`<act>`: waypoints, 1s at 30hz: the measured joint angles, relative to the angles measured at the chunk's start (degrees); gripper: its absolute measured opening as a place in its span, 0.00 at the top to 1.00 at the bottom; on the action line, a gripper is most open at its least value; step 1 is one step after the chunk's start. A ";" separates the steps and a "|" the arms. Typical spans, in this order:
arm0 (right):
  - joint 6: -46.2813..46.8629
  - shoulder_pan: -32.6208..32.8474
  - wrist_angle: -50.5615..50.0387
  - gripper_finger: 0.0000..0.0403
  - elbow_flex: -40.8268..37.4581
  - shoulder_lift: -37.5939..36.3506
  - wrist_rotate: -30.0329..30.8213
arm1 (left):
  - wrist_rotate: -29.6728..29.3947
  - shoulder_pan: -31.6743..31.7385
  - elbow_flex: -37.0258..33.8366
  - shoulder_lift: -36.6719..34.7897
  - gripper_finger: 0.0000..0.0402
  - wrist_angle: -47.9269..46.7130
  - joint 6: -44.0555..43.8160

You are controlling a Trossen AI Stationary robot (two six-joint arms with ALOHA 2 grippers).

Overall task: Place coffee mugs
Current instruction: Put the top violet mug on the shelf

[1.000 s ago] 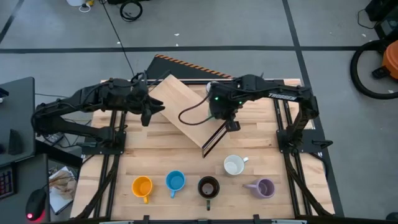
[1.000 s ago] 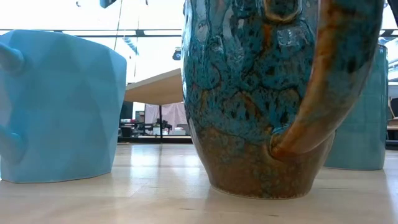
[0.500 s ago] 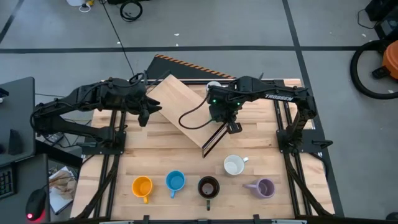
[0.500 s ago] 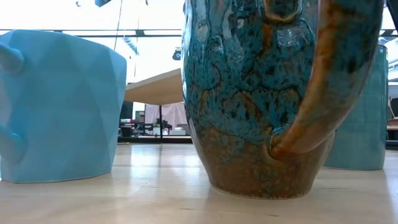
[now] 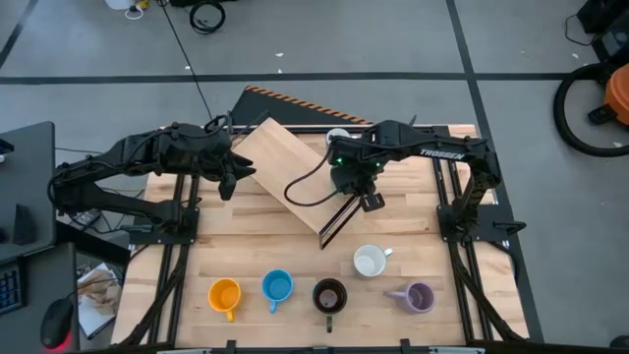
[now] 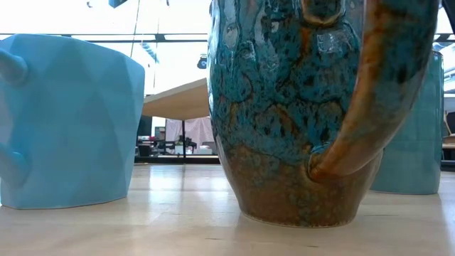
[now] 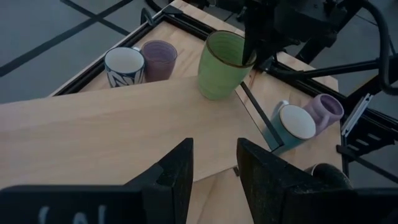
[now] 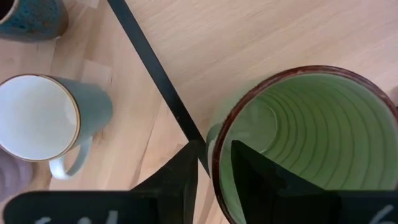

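Right gripper (image 8: 211, 171): frame centre of the high view, fingers opening at green mug (image 7: 222, 64) rim.
Left gripper (image 7: 213, 177): fingers spread, idle (upper left).
Advice: finish opening, then back hand away from mug.

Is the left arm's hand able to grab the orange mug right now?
Probably yes: the left hand is open and empty, and the small orange ceramic mug stands alone at the table's front edge with nothing between them.

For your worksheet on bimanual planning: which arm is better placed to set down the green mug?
Right: its gripper is already opening at the green mug rim; the left gripper hovers open above the board.
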 joint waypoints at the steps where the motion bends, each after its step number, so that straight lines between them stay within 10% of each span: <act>1: 0.12 0.00 -0.35 0.74 0.47 0.00 0.02 | 0.02 0.00 0.00 0.00 0.68 0.02 0.12; 30: 10.74 -14.86 -1.40 0.72 12.96 -1.46 -0.02 | -2.10 -0.02 -0.04 0.00 0.68 0.80 0.06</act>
